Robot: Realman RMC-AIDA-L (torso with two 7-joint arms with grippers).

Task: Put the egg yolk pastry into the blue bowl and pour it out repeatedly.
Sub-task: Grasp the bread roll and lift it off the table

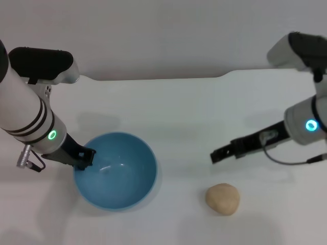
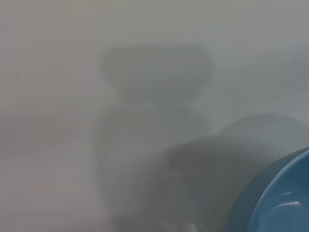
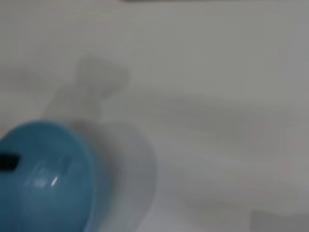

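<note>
The blue bowl [image 1: 122,173] stands upright on the white table at the left, and nothing lies inside it. My left gripper [image 1: 82,158] is shut on its left rim, one finger [image 3: 7,162] reaching inside the wall. The bowl's rim also fills a corner of the left wrist view [image 2: 285,198], and its side shows in the right wrist view [image 3: 48,179]. The egg yolk pastry [image 1: 223,198], a pale tan ball, lies on the table to the right of the bowl. My right gripper [image 1: 215,155] hovers just behind the pastry, apart from it.
The white table [image 1: 179,112] runs back to an edge [image 1: 153,78] with a pale wall behind it. Only the bowl and the pastry lie on it.
</note>
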